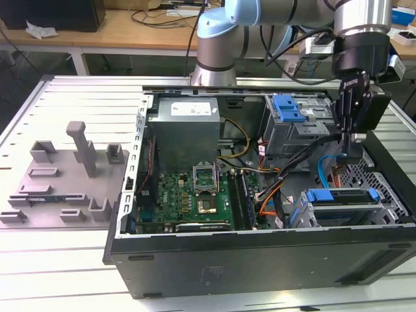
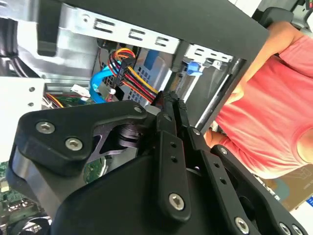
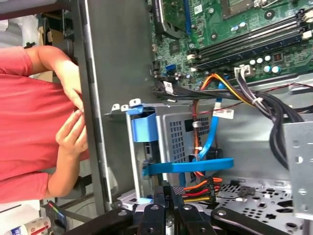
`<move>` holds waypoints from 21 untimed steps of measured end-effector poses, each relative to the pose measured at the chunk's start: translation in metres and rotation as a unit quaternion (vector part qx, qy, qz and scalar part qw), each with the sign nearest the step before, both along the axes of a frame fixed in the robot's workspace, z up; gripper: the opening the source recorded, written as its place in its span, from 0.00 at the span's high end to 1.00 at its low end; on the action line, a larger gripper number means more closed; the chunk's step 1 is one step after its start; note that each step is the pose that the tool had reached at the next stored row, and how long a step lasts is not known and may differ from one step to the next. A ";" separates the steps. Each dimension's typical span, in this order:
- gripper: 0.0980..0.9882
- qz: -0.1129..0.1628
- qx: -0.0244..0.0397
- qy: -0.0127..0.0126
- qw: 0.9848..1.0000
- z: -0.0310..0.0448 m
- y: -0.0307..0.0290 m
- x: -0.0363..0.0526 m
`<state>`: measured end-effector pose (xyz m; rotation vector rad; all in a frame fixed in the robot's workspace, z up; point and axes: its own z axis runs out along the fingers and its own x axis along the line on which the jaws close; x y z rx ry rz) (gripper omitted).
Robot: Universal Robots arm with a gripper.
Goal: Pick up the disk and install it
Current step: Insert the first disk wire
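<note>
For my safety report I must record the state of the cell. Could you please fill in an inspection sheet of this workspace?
Surface: slatted grey metal table carrying the open computer case.
Job's things: disk in its blue bracket lies flat in the case's bay, at the exterior view's right.
Clutter: grey fixture plate with pegs beside the case; blue ribbed clip on the upper drive cage.
Grippers: gripper nearly shut, holding a black cable connector, above the disk, seemingly apart from it.
Cables: blue data cable; red, yellow and orange power leads.
Surroundings: person in a red shirt beside the case; wooden benches behind.
</note>
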<state>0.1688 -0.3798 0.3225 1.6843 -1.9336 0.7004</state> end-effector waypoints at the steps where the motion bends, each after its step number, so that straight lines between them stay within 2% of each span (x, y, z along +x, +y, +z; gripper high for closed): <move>1: 0.93 0.000 0.001 0.000 1.000 0.0013 -0.0022 0.0000; 2: 0.93 0.000 0.004 0.000 1.000 0.0027 -0.0057 0.0000; 4: 0.93 0.000 0.013 -0.001 1.000 0.0031 -0.0120 0.0000; 7: 0.93 0.000 0.031 -0.002 1.000 0.0036 -0.0219 0.0000; 9: 0.93 0.000 0.036 -0.002 0.999 0.0038 -0.0264 0.0000; 12: 0.93 0.000 0.048 -0.004 0.999 0.0040 -0.0333 0.0000; 14: 0.93 0.000 0.061 -0.008 0.998 0.0042 -0.0381 0.0000; 16: 0.93 0.000 0.073 -0.010 0.997 0.0043 -0.0408 0.0000; 18: 0.93 0.000 0.086 -0.012 0.996 0.0044 -0.0432 0.0000; 21: 0.93 0.000 0.104 -0.012 0.995 0.0055 -0.0465 0.0000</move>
